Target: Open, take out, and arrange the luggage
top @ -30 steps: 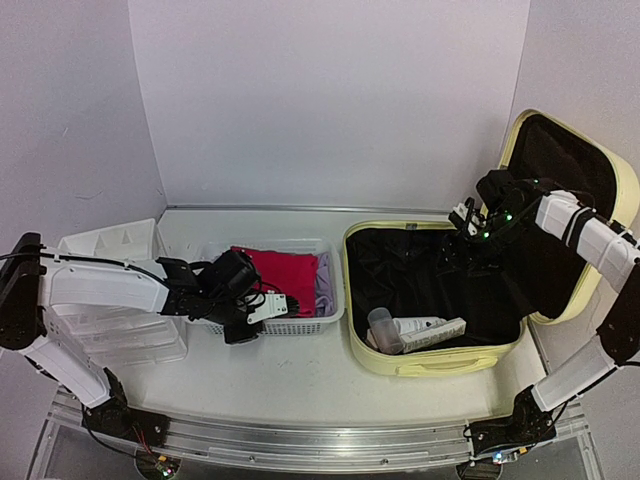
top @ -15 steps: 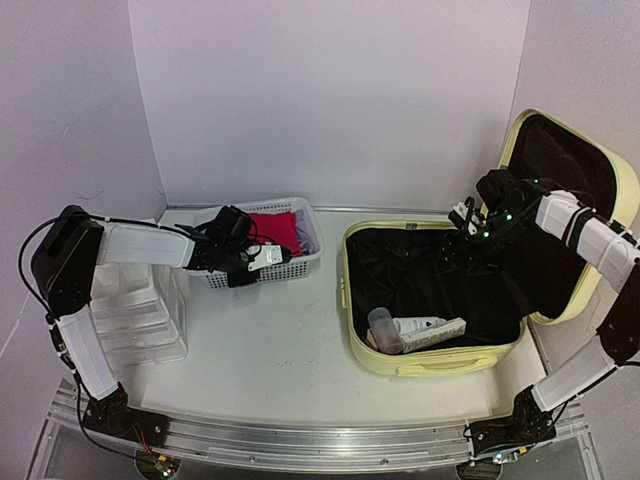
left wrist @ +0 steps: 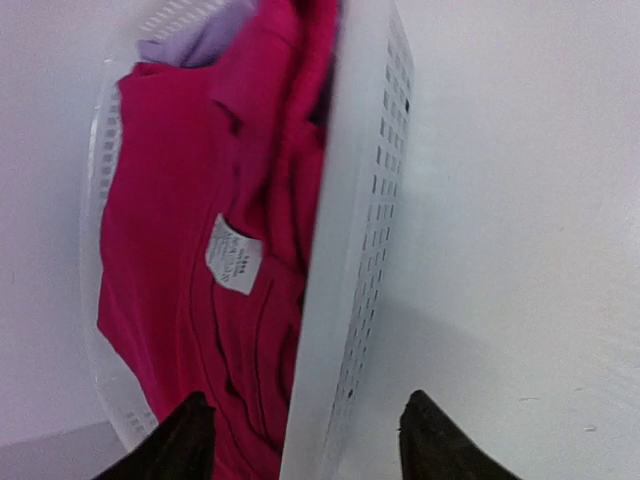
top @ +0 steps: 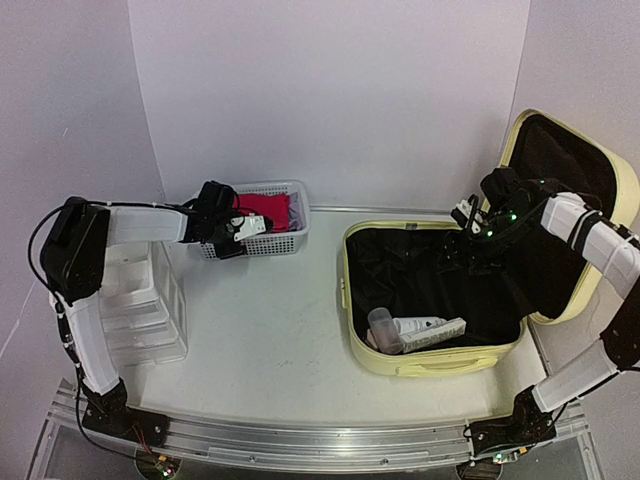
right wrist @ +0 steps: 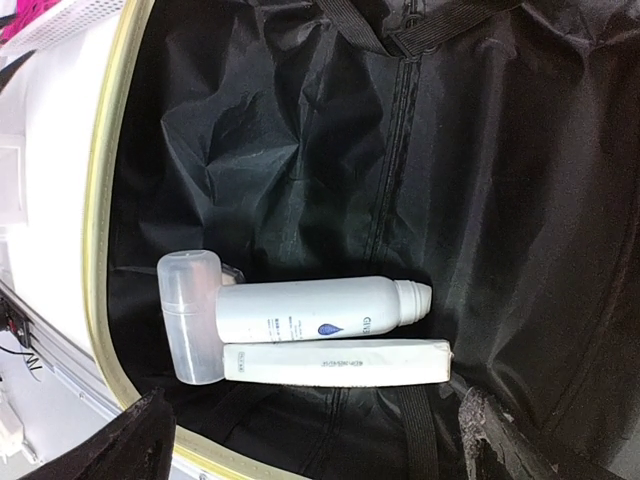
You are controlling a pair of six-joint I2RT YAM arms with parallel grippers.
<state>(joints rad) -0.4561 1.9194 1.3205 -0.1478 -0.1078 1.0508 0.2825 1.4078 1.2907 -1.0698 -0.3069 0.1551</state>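
At upper left, the left tool (left wrist: 305, 420) straddles the basket (top: 270, 245) wall with jaws apart, while the right tool (right wrist: 320, 425) hangs spread wide over the open luggage (top: 430, 365).

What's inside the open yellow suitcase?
In the luggage, on black lining: a translucent capped bottle, a white bottle and a long white box. Anything beneath them or under the lining's folds is hidden.

The middle of the table (top: 270, 340) is bare, so there is room to pass there. The basket (top: 285, 243) blocks the upper left, the drawers (top: 150, 320) the left edge, and the open luggage (top: 430, 365) the right.
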